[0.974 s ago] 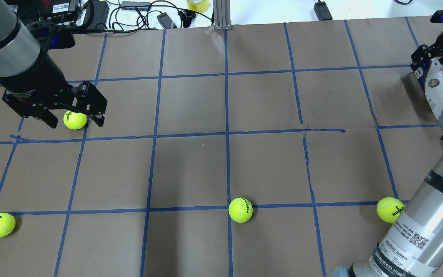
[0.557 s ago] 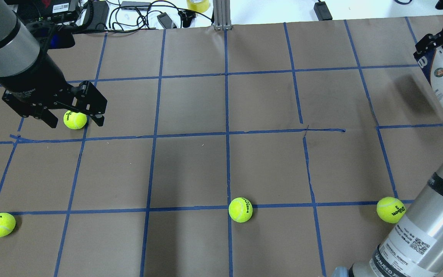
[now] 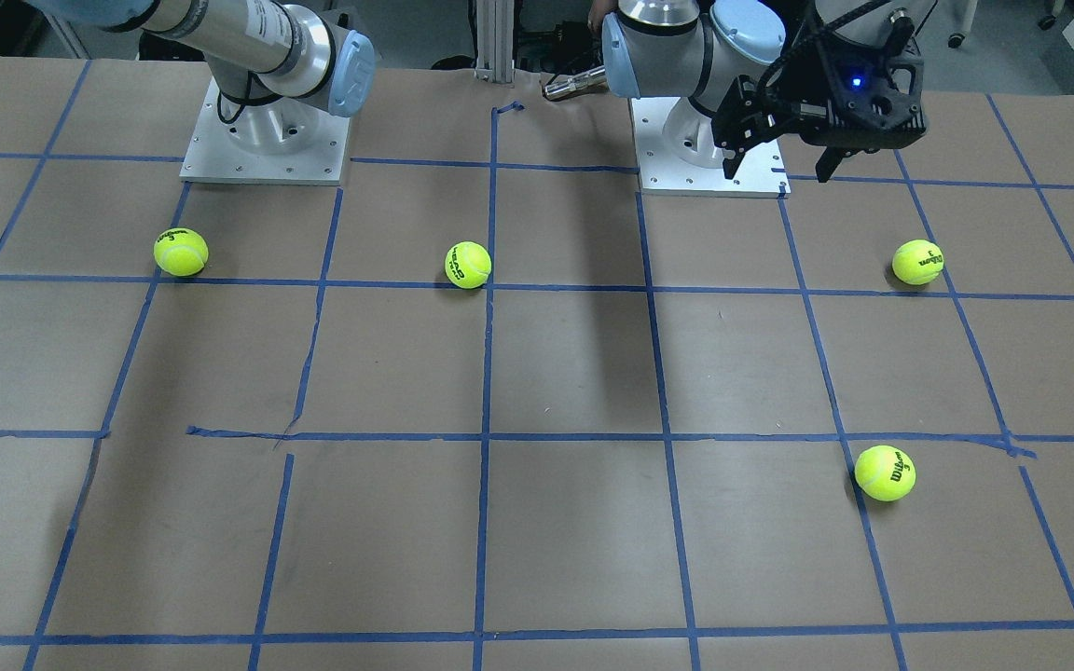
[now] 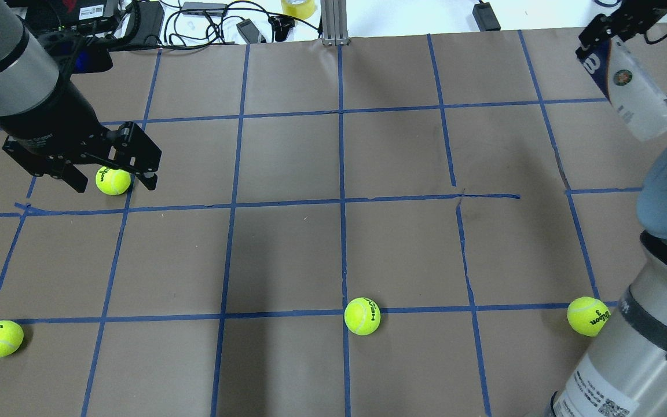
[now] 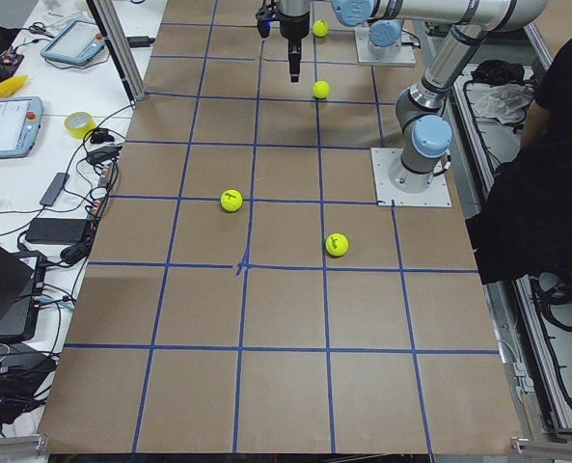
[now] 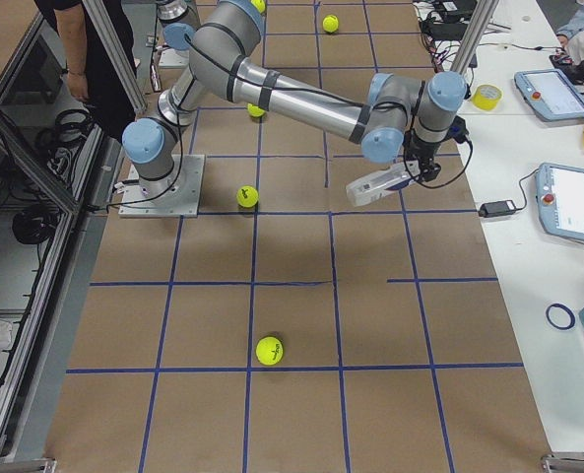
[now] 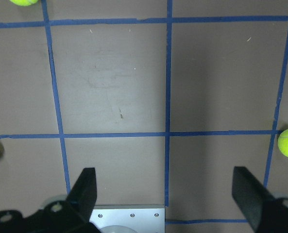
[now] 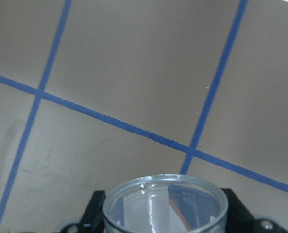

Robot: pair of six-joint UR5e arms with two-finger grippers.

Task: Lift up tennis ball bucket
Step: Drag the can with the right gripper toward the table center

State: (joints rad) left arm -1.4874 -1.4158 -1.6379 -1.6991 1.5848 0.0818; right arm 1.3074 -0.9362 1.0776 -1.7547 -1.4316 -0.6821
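right tool (image 4: 603, 39) clamped on the tennis ball bucket's (image 4: 634, 98) navy end | bucket has risen since a second ago and hangs tilted, clear of the bench (image 4: 403, 243) (no contact in the right-side view) | lift looks essentially done | left tool (image 7: 164, 182) spread wide, empty

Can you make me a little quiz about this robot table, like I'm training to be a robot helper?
1. Pick one: how many tennis balls lie on the table? A) two B) five C) six
2. True or false: the tennis ball bucket is resting on the table.
3. Fill in the word: the left gripper, which holds nothing, is ____ (open or shut).

Key: 1) B. 2) False: the right gripper holds it tilted in the air. 3) open.
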